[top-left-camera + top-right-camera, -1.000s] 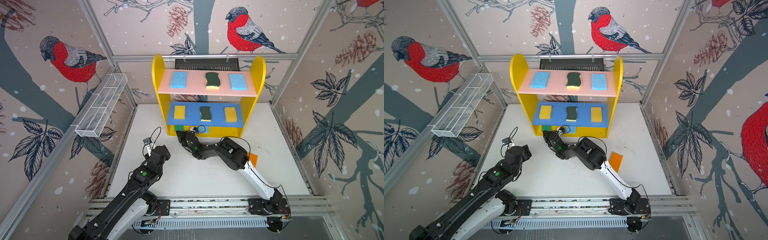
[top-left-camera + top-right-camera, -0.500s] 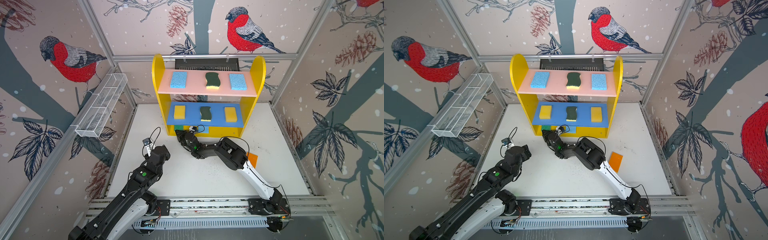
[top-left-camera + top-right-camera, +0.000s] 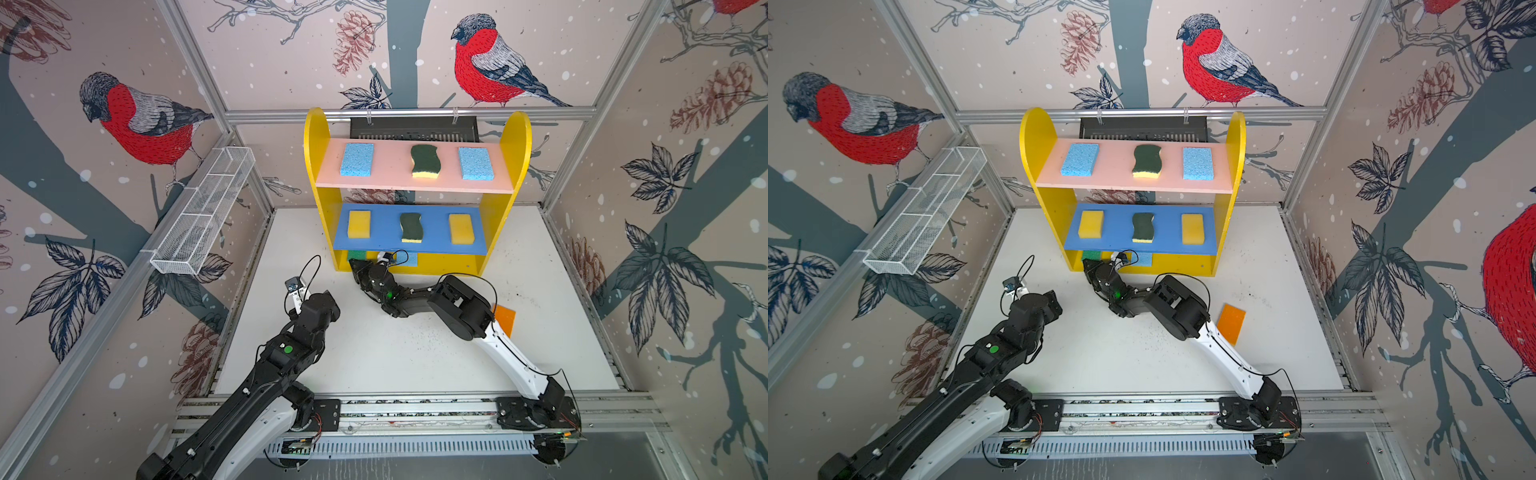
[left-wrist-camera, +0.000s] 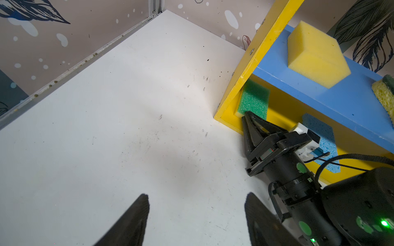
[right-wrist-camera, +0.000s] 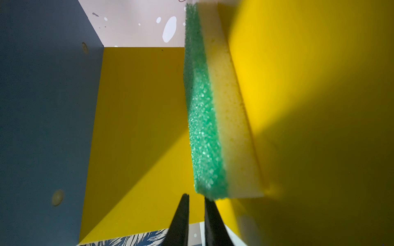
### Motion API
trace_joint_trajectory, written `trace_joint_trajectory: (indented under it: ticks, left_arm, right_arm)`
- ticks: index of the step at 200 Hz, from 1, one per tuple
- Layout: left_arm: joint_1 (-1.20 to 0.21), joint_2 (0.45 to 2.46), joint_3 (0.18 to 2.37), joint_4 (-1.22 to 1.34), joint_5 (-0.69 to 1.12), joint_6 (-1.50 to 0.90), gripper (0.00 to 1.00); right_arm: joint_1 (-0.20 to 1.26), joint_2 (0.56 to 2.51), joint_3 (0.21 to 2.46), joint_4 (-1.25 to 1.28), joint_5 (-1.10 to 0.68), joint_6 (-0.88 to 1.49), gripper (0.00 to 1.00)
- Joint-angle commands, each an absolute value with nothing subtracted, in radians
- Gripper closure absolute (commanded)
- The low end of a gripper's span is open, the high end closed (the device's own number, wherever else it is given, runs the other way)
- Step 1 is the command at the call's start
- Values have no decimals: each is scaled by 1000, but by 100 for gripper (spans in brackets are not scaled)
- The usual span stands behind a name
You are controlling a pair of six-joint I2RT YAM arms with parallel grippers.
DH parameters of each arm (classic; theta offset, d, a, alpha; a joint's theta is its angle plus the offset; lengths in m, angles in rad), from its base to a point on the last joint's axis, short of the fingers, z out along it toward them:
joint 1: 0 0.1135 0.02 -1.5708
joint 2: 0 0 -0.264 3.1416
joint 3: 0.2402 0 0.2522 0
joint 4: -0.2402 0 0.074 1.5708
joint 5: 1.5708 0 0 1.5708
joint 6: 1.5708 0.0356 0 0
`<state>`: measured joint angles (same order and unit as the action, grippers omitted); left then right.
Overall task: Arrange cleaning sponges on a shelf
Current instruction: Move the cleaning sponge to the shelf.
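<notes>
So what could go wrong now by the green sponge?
The right gripper has its tips right at the green sponge, so a nudge might push it crooked against the yellow side panel. Its wrist looks close to the blue board's front edge. Lifting could bump that board and shake what lies on it. The orange sponge lies beside the right arm and could get swept away.
</notes>
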<state>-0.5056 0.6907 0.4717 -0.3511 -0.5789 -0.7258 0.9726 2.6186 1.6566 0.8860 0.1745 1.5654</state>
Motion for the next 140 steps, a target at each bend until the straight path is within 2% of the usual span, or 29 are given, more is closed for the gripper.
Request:
trace_joint_trajectory:
  ticks: [1, 53, 92, 140]
  left_arm:
    - [-506, 696, 471, -349, -599, -725, 28]
    - [-505, 696, 472, -352, -600, -725, 28]
    - [-505, 683, 475, -364, -607, -727, 28]
    - [-505, 670, 487, -379, -605, -721, 27]
  right_arm:
    - [973, 2650, 1645, 633, 150, 1562, 83]
    - [979, 2627, 1619, 644, 140, 1534, 83]
    - [1010, 2485, 1454, 663, 252, 1476, 83]
    - [1018, 2329, 1291, 671, 253, 1410, 75]
